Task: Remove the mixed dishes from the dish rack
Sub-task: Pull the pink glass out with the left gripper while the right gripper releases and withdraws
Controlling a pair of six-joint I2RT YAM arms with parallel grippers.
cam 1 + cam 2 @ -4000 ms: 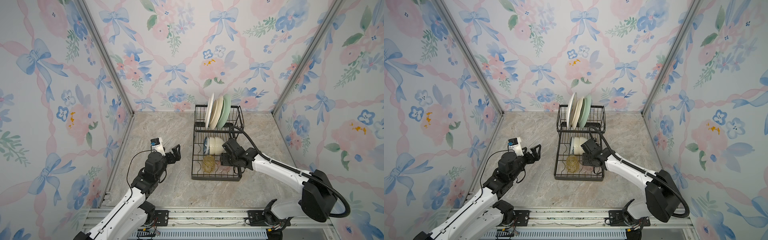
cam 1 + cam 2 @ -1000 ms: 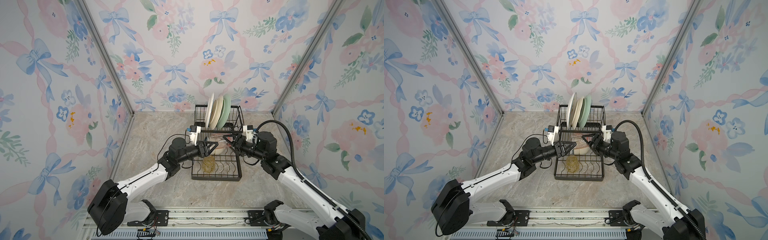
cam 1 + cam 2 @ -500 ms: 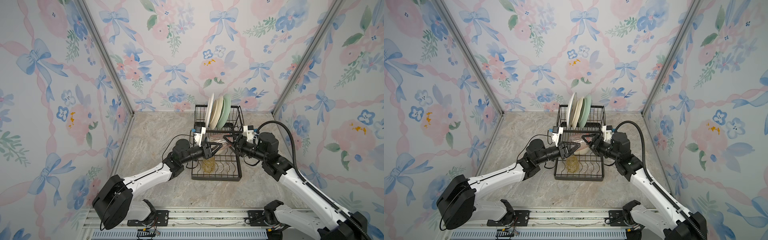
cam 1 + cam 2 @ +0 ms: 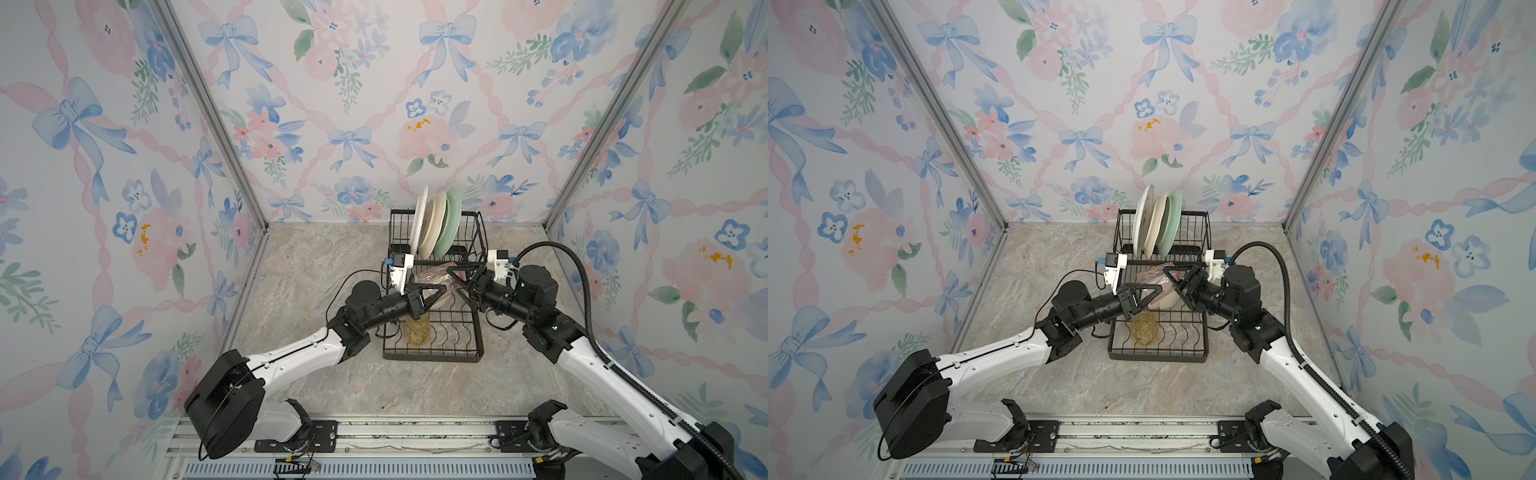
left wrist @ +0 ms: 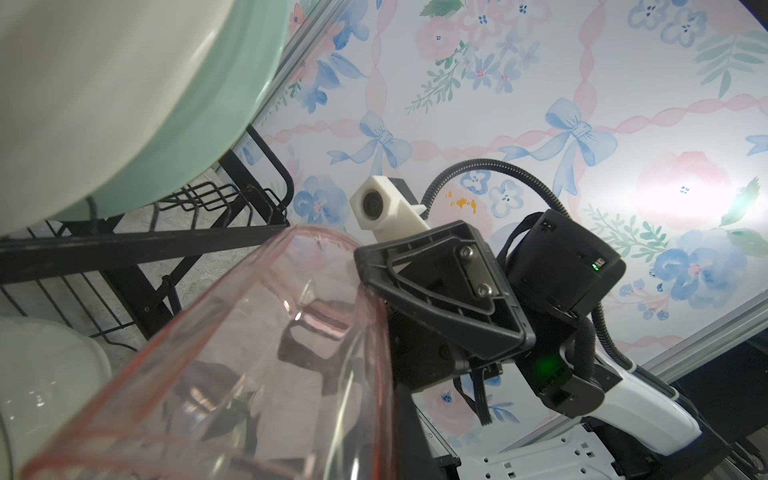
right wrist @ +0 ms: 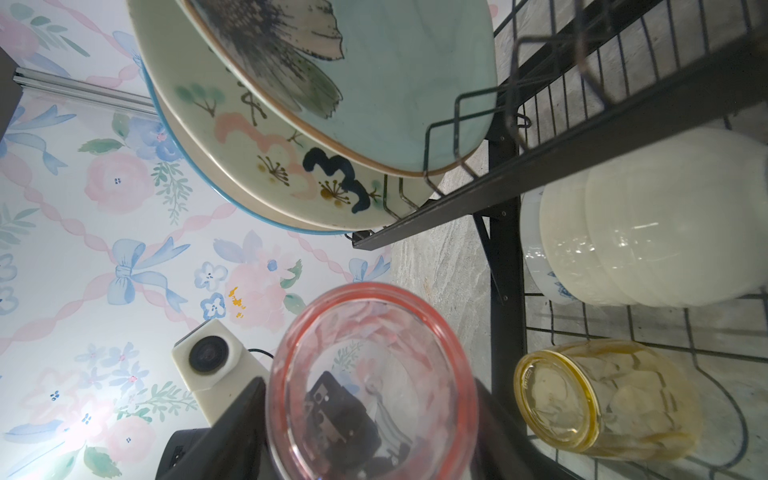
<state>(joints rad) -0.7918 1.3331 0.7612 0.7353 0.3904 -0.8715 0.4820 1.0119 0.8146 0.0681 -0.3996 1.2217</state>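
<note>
The pink tumbler point(image 4: 434, 275) hangs on its side over the middle of the dish rack point(image 4: 432, 357). The right gripper point(image 4: 455, 281) clasps its base end across the body, and the left gripper point(image 4: 439, 289) is pinched tight on the wall at its mouth. Beneath it, the yellow tumbler point(image 4: 417, 328) stands on the near tray, the cream bowls point(image 6: 665, 216) just beyond, with three plates point(image 4: 434, 224) upright in the far raised tier.

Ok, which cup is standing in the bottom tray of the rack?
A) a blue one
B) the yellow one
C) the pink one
B: the yellow tumbler stands on end on the lower tray of the dish rack, while the pink tumbler is up off the tray.
</note>
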